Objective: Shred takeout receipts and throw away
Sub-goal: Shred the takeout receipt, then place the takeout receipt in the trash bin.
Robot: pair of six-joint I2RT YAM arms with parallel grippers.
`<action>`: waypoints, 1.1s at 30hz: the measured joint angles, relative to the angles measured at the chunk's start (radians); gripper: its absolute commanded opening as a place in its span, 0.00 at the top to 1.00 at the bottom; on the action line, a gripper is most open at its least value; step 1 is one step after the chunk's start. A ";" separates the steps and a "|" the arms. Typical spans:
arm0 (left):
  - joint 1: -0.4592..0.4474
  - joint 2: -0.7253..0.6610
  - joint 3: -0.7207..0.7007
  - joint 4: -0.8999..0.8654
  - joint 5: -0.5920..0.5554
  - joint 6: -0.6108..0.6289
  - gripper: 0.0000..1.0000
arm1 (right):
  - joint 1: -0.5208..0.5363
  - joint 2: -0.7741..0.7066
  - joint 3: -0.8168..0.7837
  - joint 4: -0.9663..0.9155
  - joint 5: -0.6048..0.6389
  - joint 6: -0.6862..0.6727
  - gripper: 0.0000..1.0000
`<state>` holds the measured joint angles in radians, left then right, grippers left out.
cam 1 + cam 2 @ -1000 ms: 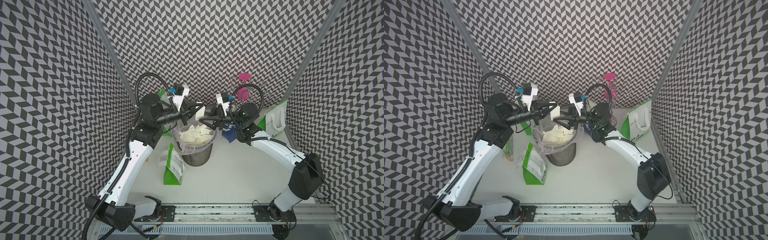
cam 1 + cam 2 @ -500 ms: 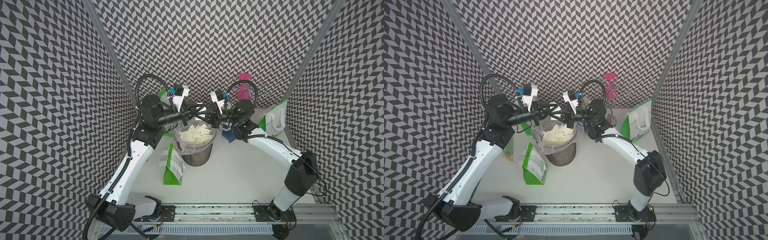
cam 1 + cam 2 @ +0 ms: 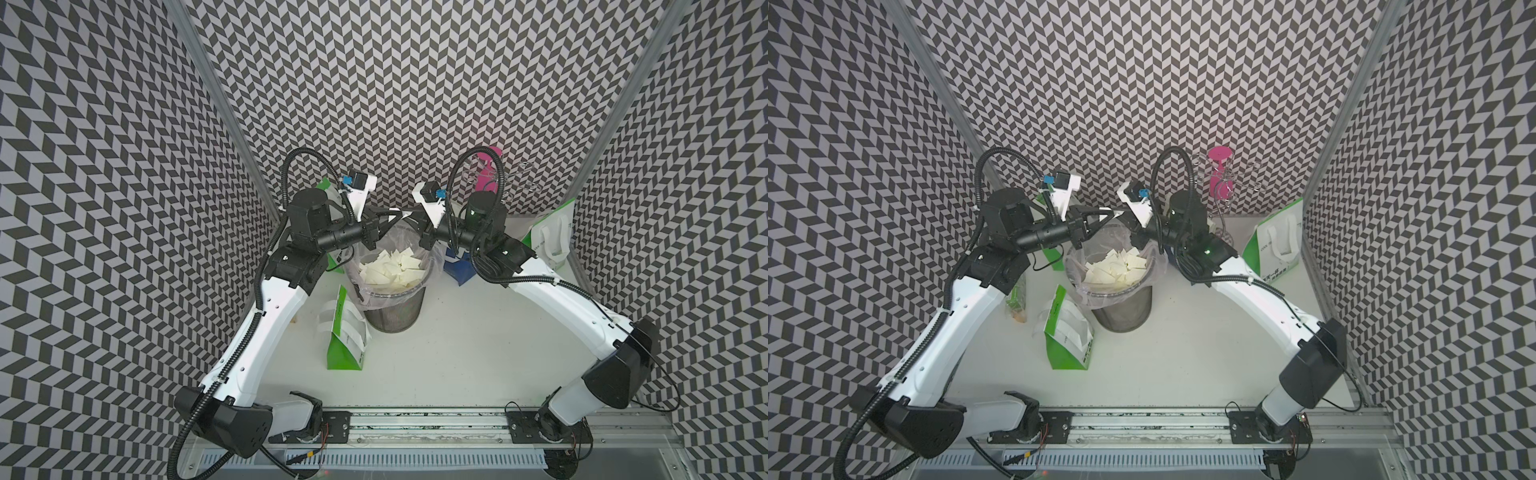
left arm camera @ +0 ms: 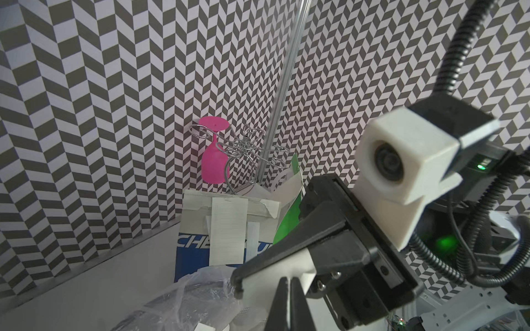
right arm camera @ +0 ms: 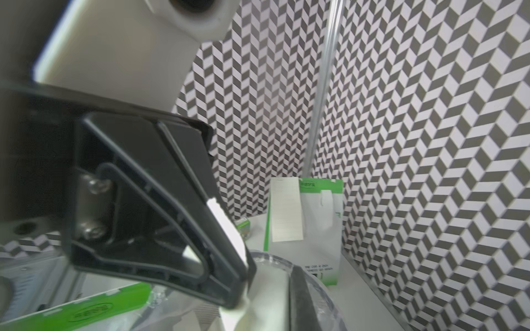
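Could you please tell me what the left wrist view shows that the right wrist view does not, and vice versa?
Only the left wrist view shows the pink goblet hanging on the wire rack, and the blue-and-white bag with a whole receipt on its front. Only the right wrist view shows an upright green-and-white bag seen front-on, carrying a second receipt. Both show the left gripper and right gripper shut on a white receipt scrap above the clear bin liner, against the chevron walls.
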<state>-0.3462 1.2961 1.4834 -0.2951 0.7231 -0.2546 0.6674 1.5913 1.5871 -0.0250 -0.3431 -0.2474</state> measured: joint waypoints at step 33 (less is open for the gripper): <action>0.086 0.024 -0.006 -0.323 -0.179 0.183 0.01 | -0.039 0.012 -0.085 -0.050 -0.274 0.161 0.36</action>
<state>-0.2604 1.3201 1.4769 -0.6182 0.5446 -0.0719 0.6281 1.6032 1.5021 -0.0753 -0.6167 -0.0860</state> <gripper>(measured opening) 0.937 0.577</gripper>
